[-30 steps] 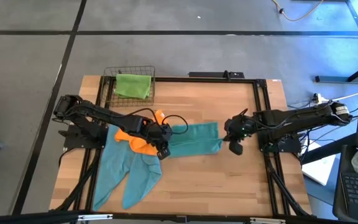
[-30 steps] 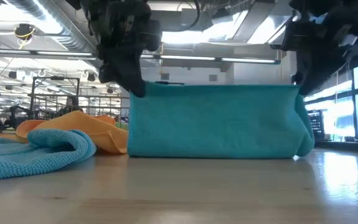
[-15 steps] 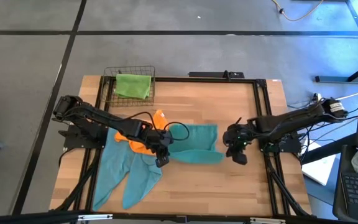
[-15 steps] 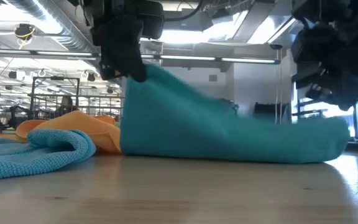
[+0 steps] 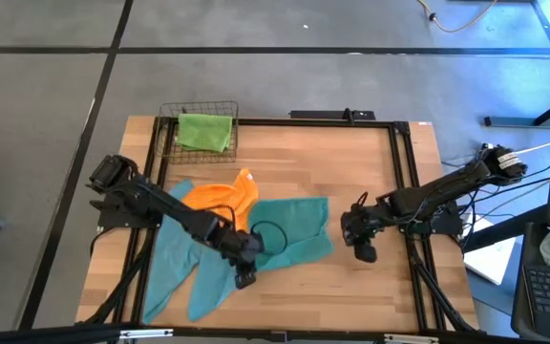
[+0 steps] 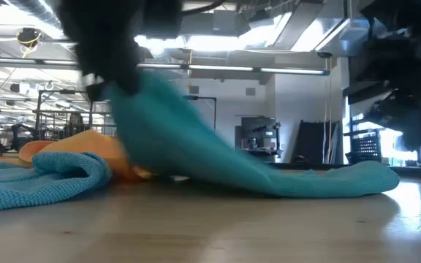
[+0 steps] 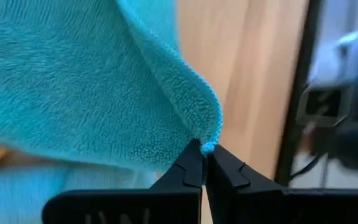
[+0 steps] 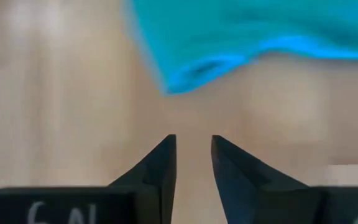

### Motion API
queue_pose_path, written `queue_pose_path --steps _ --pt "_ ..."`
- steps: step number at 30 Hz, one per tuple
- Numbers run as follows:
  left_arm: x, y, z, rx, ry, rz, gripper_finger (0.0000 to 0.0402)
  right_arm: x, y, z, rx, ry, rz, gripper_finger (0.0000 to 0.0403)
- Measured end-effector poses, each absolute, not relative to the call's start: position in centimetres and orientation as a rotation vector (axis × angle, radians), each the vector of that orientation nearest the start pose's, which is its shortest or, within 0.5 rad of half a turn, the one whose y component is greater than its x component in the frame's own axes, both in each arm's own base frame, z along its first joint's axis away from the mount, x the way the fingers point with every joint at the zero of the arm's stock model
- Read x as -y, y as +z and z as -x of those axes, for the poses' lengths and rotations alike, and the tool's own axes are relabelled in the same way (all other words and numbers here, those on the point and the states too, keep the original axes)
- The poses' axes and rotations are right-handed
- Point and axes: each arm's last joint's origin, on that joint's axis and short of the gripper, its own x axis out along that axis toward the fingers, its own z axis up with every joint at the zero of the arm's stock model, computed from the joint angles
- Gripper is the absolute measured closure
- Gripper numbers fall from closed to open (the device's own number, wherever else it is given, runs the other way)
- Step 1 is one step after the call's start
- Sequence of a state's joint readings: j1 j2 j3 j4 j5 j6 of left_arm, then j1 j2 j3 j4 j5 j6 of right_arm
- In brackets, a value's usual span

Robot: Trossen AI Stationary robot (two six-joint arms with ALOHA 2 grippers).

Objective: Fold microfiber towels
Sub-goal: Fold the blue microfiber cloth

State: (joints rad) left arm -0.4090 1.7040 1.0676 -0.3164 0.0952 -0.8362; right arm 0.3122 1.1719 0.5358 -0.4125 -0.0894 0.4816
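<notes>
Here, in the high view, we see the left claw (image 5: 243, 267) closed on a corner of the teal towel (image 5: 299, 223), which lies mid-surface, while the right claw (image 5: 359, 241) stands just right of the cloth and apart from it. We judge the step to be laying the first fold; the next move calls for setting the held corner down square on the cloth's edge. An orange towel (image 5: 223, 197) and two more teal towels (image 5: 194, 268) crowd the left side, and a green towel (image 5: 204, 131) sits in the wire basket (image 5: 168, 143) at the far left. In the low view, the teal towel (image 6: 269, 172) slopes down to the wooden surface (image 6: 210, 226). In the left wrist view, shut fingers (image 7: 191, 171) pinch the hem. In the right wrist view, the fingers (image 8: 160, 165) stand parted, empty.
</notes>
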Motion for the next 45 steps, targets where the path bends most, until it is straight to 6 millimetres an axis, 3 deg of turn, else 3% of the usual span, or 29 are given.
queue_pose_path --steps 3,6,10,12,16,20,26,32,38,45 --pt "14.7 17.9 -30.5 -1.167 -0.013 0.556 0.0401 -5.9 16.7 -19.1 -1.028 -0.077 -0.312 0.0299" --pt "14.7 17.5 -30.0 -1.217 0.014 0.533 0.0401 -5.7 17.1 -19.8 -0.915 -0.218 -0.417 0.0299" --pt "14.5 17.5 -30.2 -1.214 0.038 0.583 0.0401 -5.7 16.9 -20.9 -0.829 -0.291 -0.588 0.0299" --pt "14.7 17.6 -30.4 -1.195 0.046 0.626 0.0401 -5.9 16.5 -21.6 -0.827 -0.263 -0.626 0.0299" --pt "15.0 17.8 -30.5 -1.162 0.059 0.65 0.0401 -6.6 15.4 -23.2 -0.801 -0.142 -0.527 0.0299" --pt "14.9 17.8 -30.7 -1.142 0.099 0.711 0.0401 -6.5 13.5 -24.4 -0.814 -0.148 -0.489 0.0299" --pt "15.6 18.0 -30.6 -1.155 0.066 0.777 0.0401 -6.9 10.8 -25.0 -0.952 -0.022 -0.492 0.0299" --pt "16.4 17.8 -29.9 -1.215 0.051 0.78 0.0401 -7.3 11.0 -24.0 -1.068 0.153 -0.415 0.0305" --pt "16.3 17.6 -29.5 -1.26 0.066 0.762 0.0401 -6.1 11.7 -22.4 -1.145 0.072 -0.245 0.0326" --pt "16.4 17.7 -29.5 -1.262 0.055 0.768 0.0401 -5.1 11.9 -22.4 -1.144 0.024 -0.253 0.0334"
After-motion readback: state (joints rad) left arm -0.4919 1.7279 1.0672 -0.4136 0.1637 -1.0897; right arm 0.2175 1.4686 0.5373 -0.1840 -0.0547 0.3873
